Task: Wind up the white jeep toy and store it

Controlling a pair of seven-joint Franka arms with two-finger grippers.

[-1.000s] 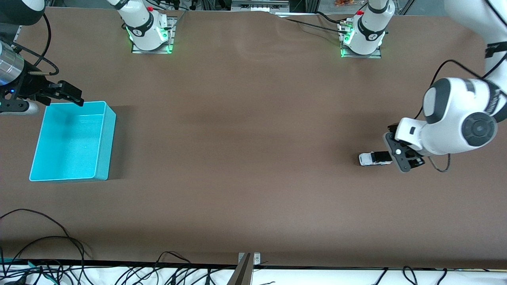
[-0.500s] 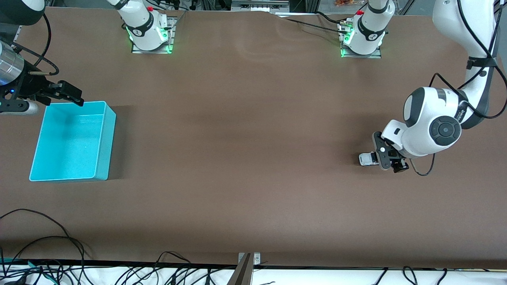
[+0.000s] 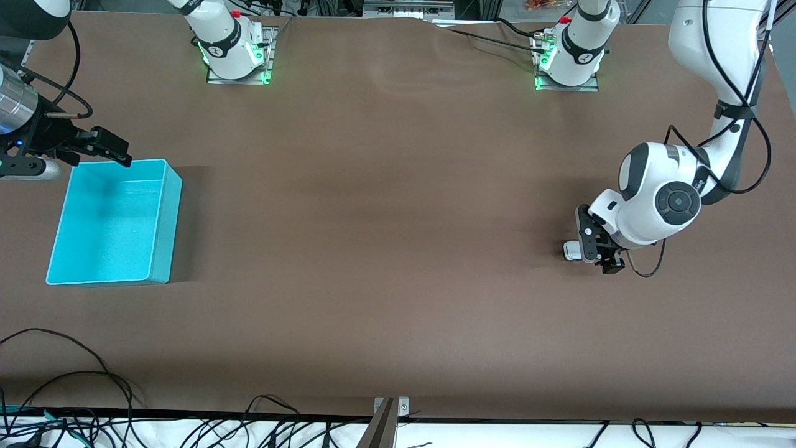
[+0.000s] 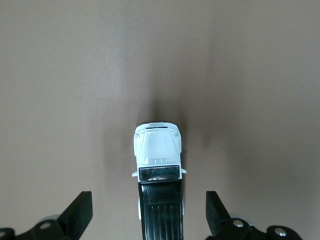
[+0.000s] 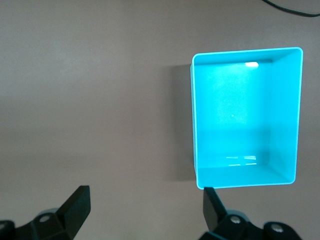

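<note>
At the right arm's end of the table the right gripper (image 3: 99, 144) hangs with its fingers spread apart and holding nothing, high above and to the side of the turquoise bin (image 3: 169, 214), whose inside shows bare. Toward the left arm's end, the white jeep toy (image 3: 572, 250) stands on the brown table (image 3: 385, 218), and the left gripper (image 3: 596, 244) hovers low over it, fingers (image 4: 77, 212) wide on either side of its black roof without touching. No readable writing shows on anything.
</note>
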